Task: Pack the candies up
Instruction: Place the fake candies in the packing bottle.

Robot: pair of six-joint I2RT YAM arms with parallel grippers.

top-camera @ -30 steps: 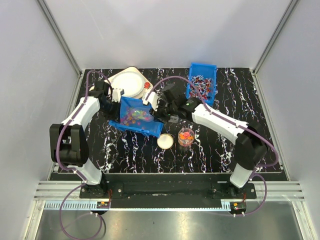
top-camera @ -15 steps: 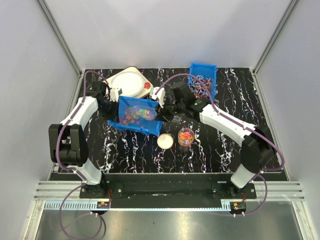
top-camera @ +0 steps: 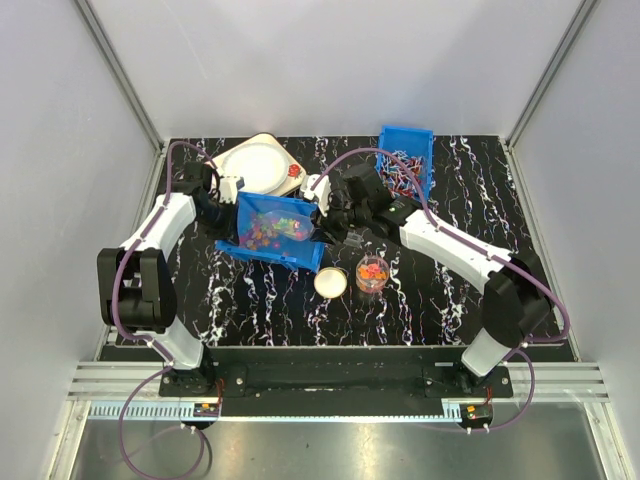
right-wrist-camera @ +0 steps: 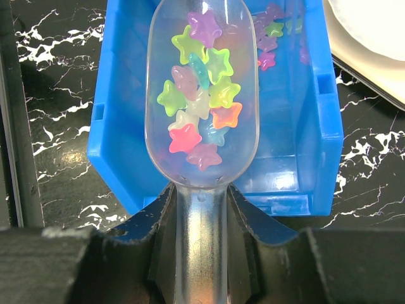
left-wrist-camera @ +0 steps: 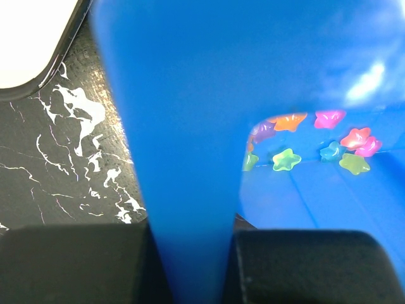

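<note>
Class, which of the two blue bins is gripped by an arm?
The centre bin of star candies: the left gripper clamps its wall. The back bin of wrapped sweets stands ungripped.

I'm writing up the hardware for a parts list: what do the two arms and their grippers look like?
The left arm and right arm have white shells with black joints. A purple cable loops loosely along each arm. The left gripper and right gripper are black and blocky at the tips. No markings are legible.
</note>
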